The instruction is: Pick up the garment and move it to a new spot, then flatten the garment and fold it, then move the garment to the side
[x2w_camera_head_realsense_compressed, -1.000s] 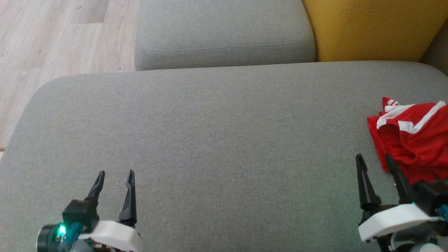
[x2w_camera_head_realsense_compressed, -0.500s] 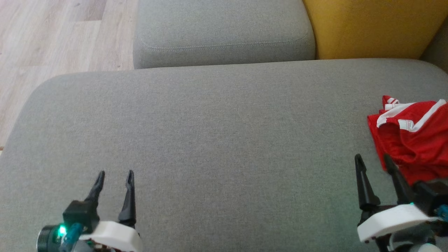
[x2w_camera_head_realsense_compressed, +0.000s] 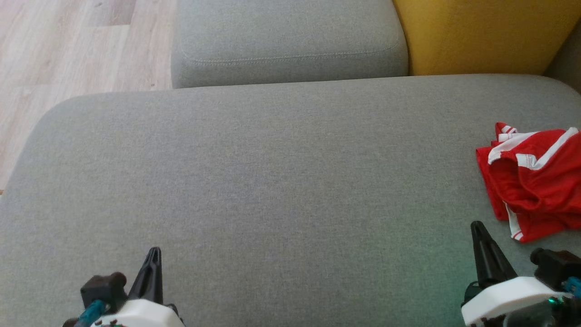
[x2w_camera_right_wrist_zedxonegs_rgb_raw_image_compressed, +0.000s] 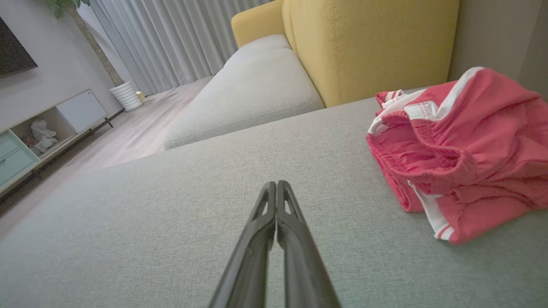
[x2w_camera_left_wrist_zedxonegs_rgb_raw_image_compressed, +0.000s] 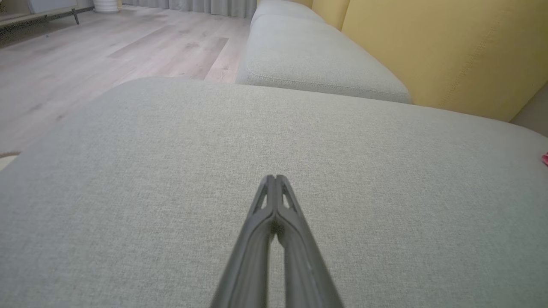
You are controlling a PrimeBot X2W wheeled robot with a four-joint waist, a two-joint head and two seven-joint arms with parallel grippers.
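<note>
Our left hand (x2w_camera_head_realsense_compressed: 154, 253) and right hand (x2w_camera_head_realsense_compressed: 478, 228) are pinched shut, empty; the crumpled garment (x2w_camera_head_realsense_compressed: 535, 181) lies on the sofa seat (x2w_camera_head_realsense_compressed: 272, 181), far right, near the right hand; we should open it wide and pinch one thick fold.

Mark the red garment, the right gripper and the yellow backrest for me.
red garment (x2w_camera_right_wrist_zedxonegs_rgb_raw_image_compressed: 466, 158), right wrist view, middle of the bunched cloth.
right gripper (x2w_camera_right_wrist_zedxonegs_rgb_raw_image_compressed: 277, 184), right wrist view, tips of its shut jaws.
yellow backrest (x2w_camera_head_realsense_compressed: 481, 36), head view, its front face.
</note>
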